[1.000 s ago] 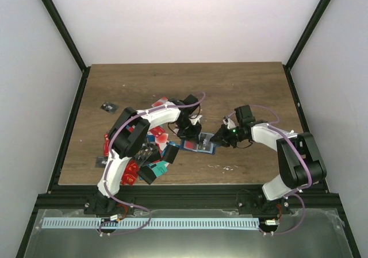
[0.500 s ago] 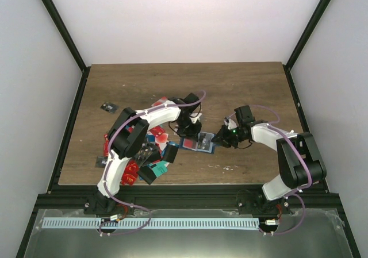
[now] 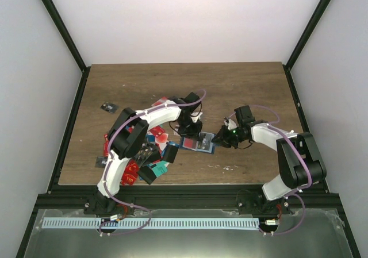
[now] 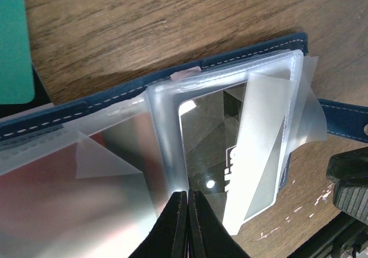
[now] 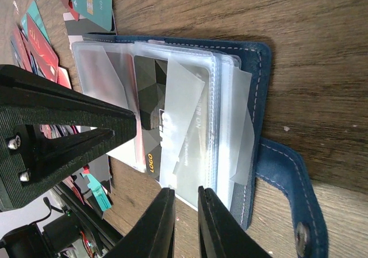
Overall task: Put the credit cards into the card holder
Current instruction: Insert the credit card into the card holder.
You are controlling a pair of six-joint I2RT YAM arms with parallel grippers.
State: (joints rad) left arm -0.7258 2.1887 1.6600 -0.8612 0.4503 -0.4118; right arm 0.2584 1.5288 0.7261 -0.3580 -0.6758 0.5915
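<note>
The dark blue card holder (image 3: 198,144) lies open on the wood between my grippers, its clear sleeves fanned out. A black card (image 4: 213,137) sits inside one sleeve; it also shows in the right wrist view (image 5: 150,103). My left gripper (image 4: 188,193) is shut, its tips pressed on the sleeves near the fold. My right gripper (image 5: 181,190) stands at the sleeves' free edge by the clasp tab (image 5: 287,177), jaws a narrow gap apart, nothing clearly between them. Several loose credit cards (image 3: 155,136), mostly red, lie left of the holder.
A teal card (image 4: 14,39) lies beside the holder's left half. More teal and red cards (image 3: 158,167) lie by the left arm's base. Two small dark items (image 3: 107,107) lie on the left of the table. Black frame posts (image 3: 69,126) border it.
My left gripper has shifted slightly over the holder. The holder and my right gripper have hardly moved.
</note>
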